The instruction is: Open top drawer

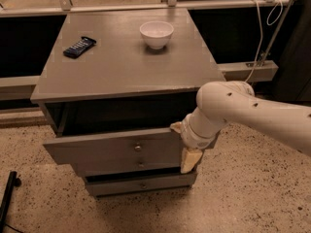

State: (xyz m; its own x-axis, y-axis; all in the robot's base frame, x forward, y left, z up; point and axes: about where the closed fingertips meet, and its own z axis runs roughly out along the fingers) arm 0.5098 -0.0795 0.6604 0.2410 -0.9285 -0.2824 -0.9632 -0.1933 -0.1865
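Note:
The grey chest (121,67) has three drawers. The top drawer (97,150), with a small round brass knob (138,147) at its centre, stands pulled out toward me, leaving a dark gap under the chest's top. My gripper (185,143), at the end of the white arm (243,110), is at the right end of the top drawer's front panel, against its upper edge. The middle drawer (146,166) and the bottom drawer (141,184) sit further back.
A white bowl (156,34) and a dark phone-like object (79,46) lie on the chest's top. A white cable (265,33) hangs at the back right. A black bar (7,193) lies on the speckled floor at the lower left.

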